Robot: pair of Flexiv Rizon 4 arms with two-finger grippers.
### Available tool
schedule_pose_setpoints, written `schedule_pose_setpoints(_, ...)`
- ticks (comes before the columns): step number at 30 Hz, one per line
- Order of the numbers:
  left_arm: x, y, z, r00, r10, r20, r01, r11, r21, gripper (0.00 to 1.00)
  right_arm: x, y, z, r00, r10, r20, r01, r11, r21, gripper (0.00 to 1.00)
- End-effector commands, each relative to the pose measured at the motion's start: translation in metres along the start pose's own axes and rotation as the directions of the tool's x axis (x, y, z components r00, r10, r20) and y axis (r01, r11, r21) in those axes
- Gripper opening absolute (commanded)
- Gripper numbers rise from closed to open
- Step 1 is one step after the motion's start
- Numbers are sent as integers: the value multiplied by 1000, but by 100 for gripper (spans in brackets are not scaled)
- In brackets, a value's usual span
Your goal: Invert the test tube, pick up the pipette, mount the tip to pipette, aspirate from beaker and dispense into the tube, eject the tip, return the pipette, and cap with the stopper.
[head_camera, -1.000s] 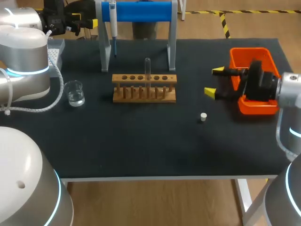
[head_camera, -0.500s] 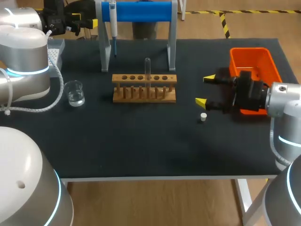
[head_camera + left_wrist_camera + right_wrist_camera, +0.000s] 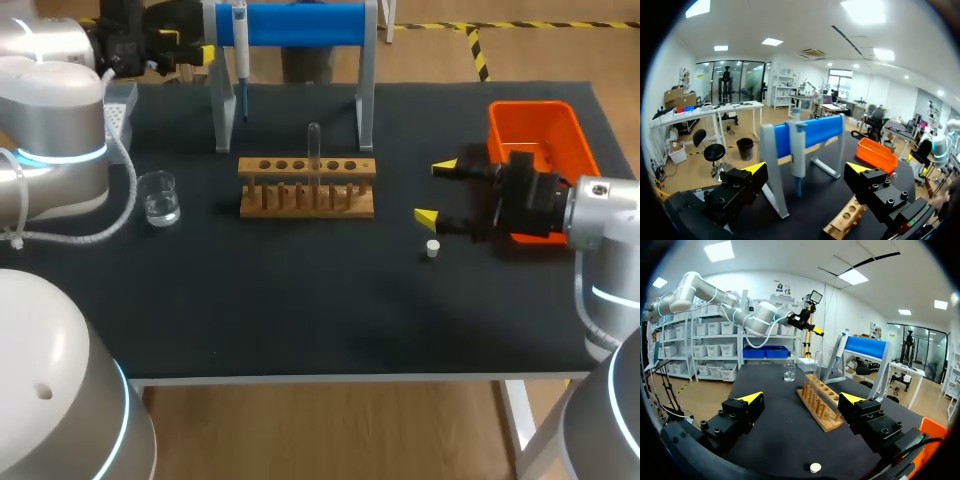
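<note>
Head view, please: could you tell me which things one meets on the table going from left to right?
In order: beaker → pipette → test tube → stopper → orange bin.

One each: tube, pipette, beaker, stopper

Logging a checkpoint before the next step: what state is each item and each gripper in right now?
test tube: upside down on a peg of the rack, no stopper on it.
pipette: hanging on the stand, no gripper on it.
beaker: upright, clear liquid inside.
stopper: loose on the table.
left gripper: open, empty.
right gripper: open, empty.
</note>
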State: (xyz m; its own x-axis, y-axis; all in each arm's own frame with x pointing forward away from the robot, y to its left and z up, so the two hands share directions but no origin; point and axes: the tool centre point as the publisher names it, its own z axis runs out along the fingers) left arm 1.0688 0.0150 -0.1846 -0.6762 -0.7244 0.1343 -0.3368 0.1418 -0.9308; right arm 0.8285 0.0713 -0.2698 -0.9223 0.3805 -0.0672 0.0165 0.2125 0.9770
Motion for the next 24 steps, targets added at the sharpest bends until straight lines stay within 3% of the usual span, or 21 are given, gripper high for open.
schedule_pose_setpoints(1,47,34,-24,999,34,25,-36,996,80,100,1,0,0,1000,0,2,0,1000,0,100)
schedule_pose_setpoints(7,108,71,-37,992,126,-13,-124,989,86,100,1,0,0,1000,0,2,0,1000,0,100)
schedule_pose_setpoints(12,144,93,-43,984,173,-47,-168,981,95,100,1,0,0,1000,0,2,0,1000,0,100)
schedule_pose_setpoints(17,167,109,-43,975,206,-88,-199,976,84,100,1,0,0,1000,0,2,0,1000,0,100)
schedule_pose_setpoints(24,179,124,-43,969,216,-118,-210,976,64,100,1,0,0,1000,0,2,0,1000,0,100)
